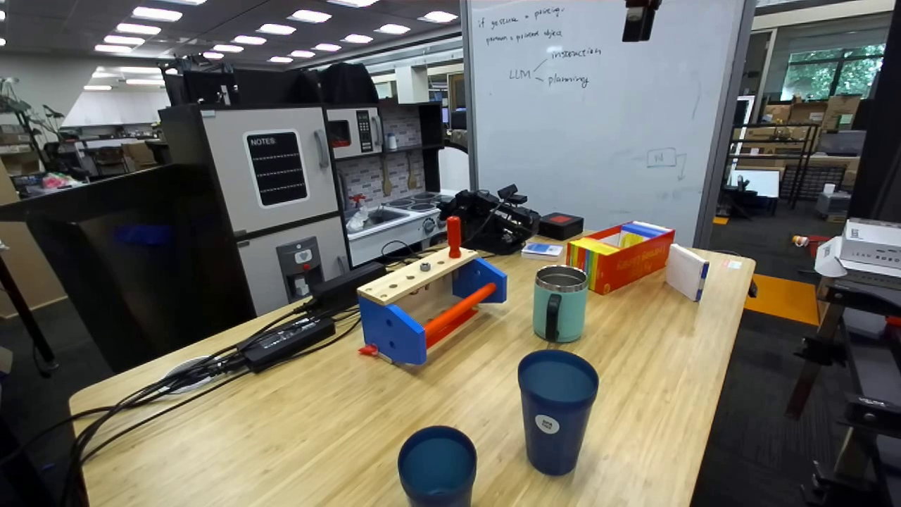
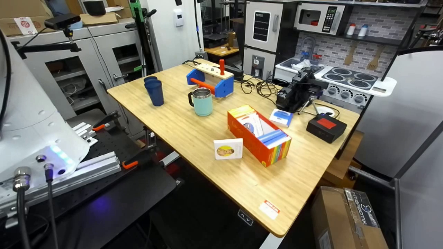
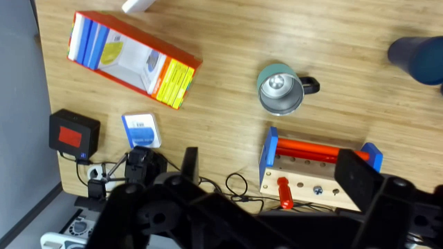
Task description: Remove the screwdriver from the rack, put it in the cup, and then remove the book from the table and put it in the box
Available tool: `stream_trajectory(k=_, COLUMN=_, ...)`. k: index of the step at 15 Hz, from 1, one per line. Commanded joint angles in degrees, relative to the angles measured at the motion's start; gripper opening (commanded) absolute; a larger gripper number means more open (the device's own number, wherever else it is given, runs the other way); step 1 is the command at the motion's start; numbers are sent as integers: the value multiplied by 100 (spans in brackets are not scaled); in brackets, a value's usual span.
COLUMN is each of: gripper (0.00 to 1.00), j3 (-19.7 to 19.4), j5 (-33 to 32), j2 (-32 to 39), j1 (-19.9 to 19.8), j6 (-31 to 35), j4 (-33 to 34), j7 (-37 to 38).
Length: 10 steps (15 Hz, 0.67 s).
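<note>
Your claw (image 3: 267, 162) is spread wide, empty; centre it over the screwdriver (image 3: 285, 193) (upright in the rack (image 3: 309, 178)); grip firmly, then lift straight.

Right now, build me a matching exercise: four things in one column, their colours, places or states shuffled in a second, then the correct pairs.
Things
1. screwdriver
2. cup
3. book
4. gripper

Colours, places or states
A. open, gripping nothing
B. white-covered, standing beside the box
C. upright in the rack
D. teal outside, silver inside

Pairs
1-C; 2-D; 3-B; 4-A
</note>
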Motion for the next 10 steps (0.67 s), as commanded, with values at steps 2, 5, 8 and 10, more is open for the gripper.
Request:
stream_trajectory(k=2, gripper=100, j3=-18, j5=290, j2=1181, j1=97, j6=329, j4=1169, j7=-424)
stream_trajectory(k=5, gripper=100, j3=55, j5=731, j2=1795, j1=128, j6=490, j4=1647, j7=-534)
stream_trajectory(k=8, gripper=100, j3=176, j5=909, j2=2369, j1=147, j6=418, j4=2032, j7=-640)
stream_trajectory(k=10, gripper=100, j3=199, j5=781, j2=2224, j1=131, j6=512, j4=1780, j7=-438)
